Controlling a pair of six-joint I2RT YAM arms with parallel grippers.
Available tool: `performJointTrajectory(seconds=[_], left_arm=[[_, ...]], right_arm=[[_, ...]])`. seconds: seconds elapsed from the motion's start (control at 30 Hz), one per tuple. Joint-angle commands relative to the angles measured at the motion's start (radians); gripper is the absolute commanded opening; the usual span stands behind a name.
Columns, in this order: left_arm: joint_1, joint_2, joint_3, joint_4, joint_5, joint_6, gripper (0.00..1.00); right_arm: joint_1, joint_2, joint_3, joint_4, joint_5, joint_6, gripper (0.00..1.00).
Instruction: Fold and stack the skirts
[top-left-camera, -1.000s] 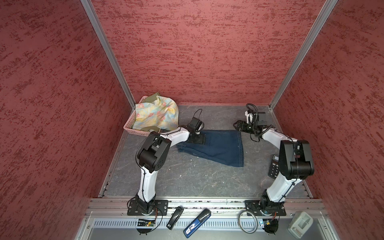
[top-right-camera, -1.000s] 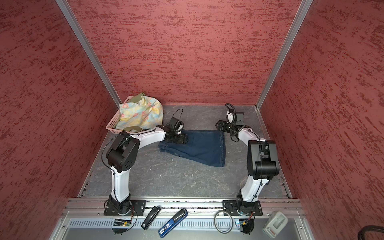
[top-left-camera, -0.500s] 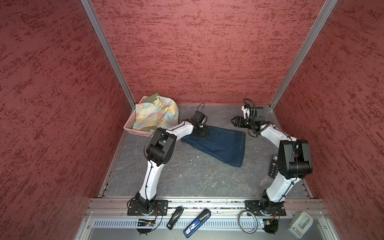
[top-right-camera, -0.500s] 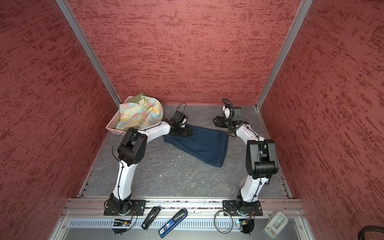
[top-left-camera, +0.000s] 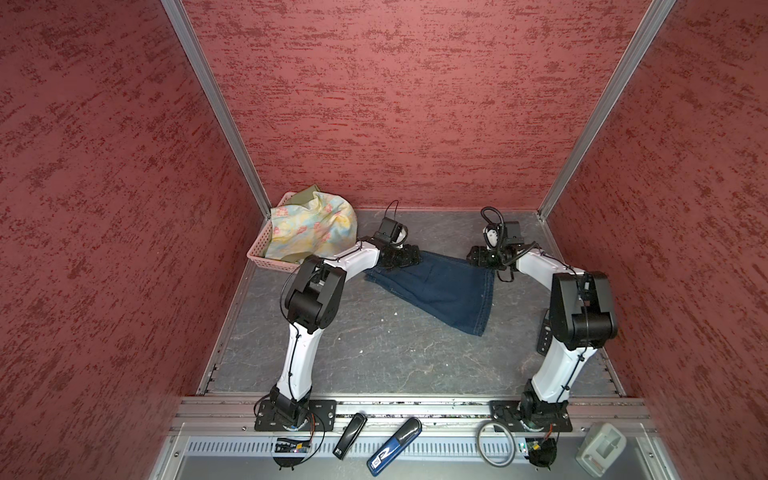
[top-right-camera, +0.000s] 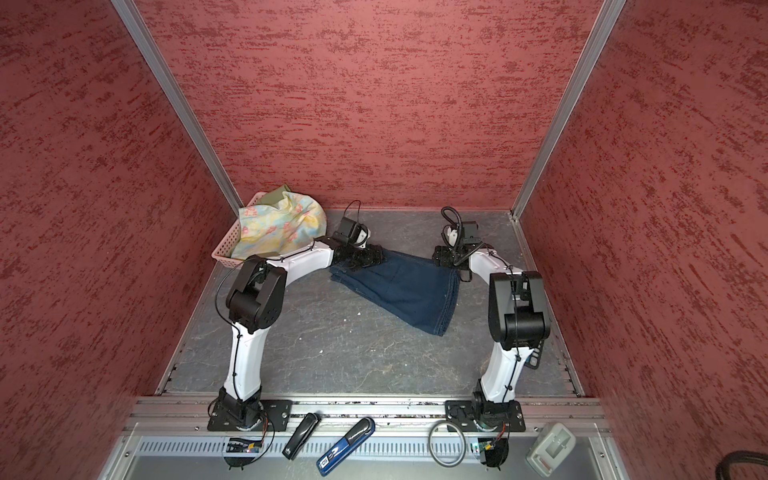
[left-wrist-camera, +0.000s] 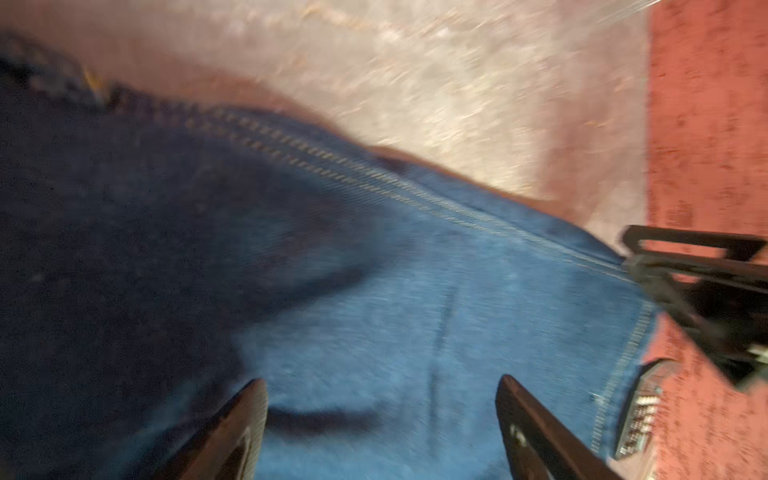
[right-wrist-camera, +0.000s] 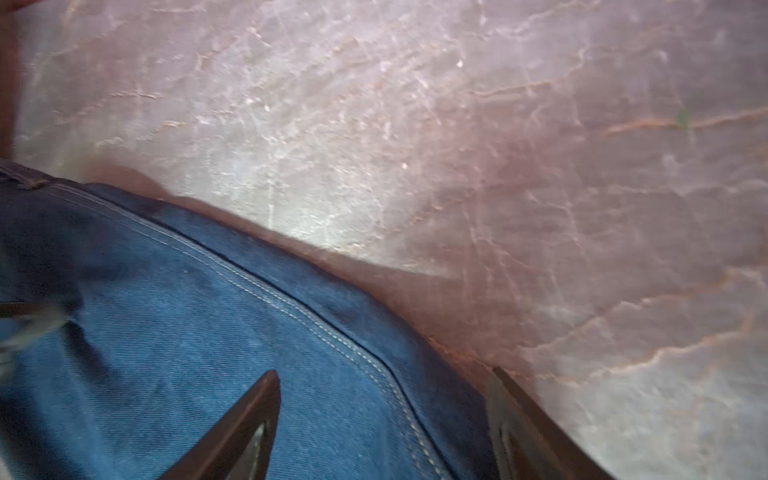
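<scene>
Denim skirt (top-left-camera: 440, 291) swung rearward; olive skirt (top-left-camera: 305, 195) mostly under floral skirt (top-left-camera: 311, 228).

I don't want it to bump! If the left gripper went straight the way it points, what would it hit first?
Probably the dark blue denim skirt: it fills the view right ahead of the open left gripper. How near is unclear; the picture is blurred.

The denim skirt (top-left-camera: 440, 291) is lying centre-far on the tabletop (top-left-camera: 374, 353); the basket (top-left-camera: 258, 254) is sitting far left, holding another skirt (top-left-camera: 311, 232).
</scene>
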Motion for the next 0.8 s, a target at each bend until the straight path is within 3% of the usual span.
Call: performJointTrajectory(seconds=[0.0, 0.27, 0.6, 0.77], left_arm=[[-0.006, -0.053, 0.013, -0.032, -0.012, 0.045, 0.88], [-0.044, -0.091, -0.033, -0.096, -0.134, 0.166, 0.88], [-0.058, -0.016, -0.024, -0.164, -0.24, 0.282, 0.87], [-0.068, 0.02, -0.018, -0.196, -0.294, 0.296, 0.87]], right_arm=[[0.005, -0.027, -0.021, -0.031, 0.071, -0.017, 0.78], [0.002, -0.064, -0.084, -0.024, 0.172, -0.011, 0.79], [-0.061, -0.125, -0.22, 0.168, 0.014, -0.032, 0.94], [-0.083, -0.112, -0.257, 0.239, -0.06, -0.067, 0.94]])
